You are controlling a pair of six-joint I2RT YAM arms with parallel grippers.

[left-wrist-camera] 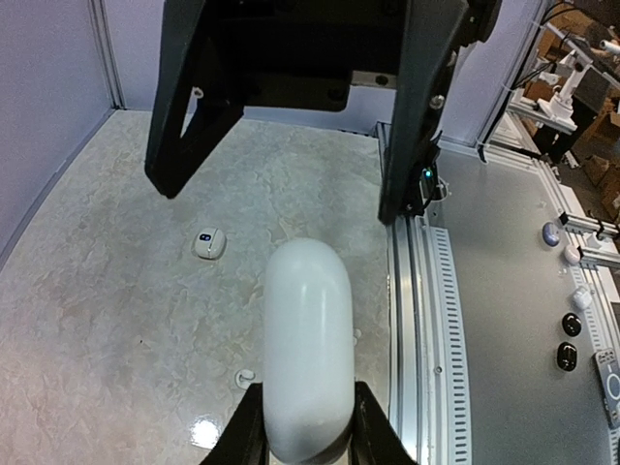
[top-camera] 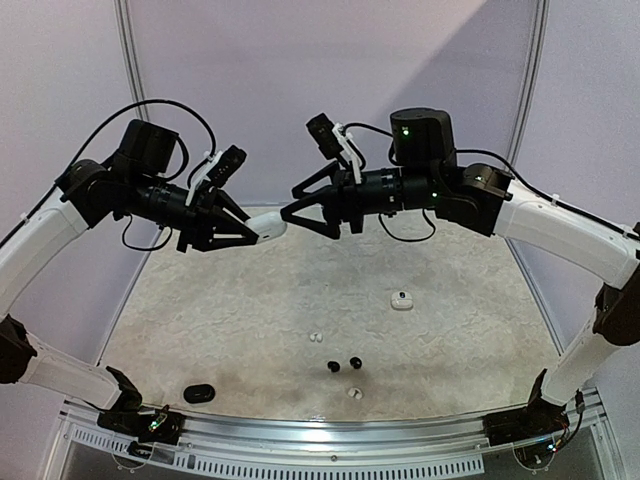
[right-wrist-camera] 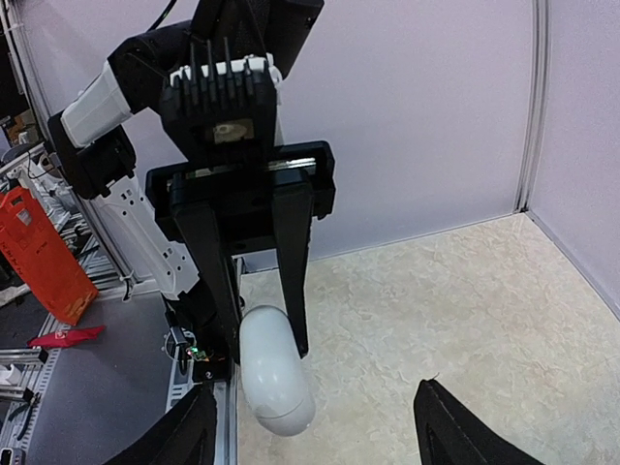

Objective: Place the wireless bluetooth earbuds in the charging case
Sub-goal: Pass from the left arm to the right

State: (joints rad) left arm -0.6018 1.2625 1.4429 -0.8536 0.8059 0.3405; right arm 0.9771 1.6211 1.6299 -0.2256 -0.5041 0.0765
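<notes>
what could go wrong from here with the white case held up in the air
1. The left gripper pinches the case by one end only, high above the table. If the open right gripper closes on it off-centre, the case may twist, slip out and drop.
2. A dropped case could scatter the loose black buds and white buds below.
</notes>
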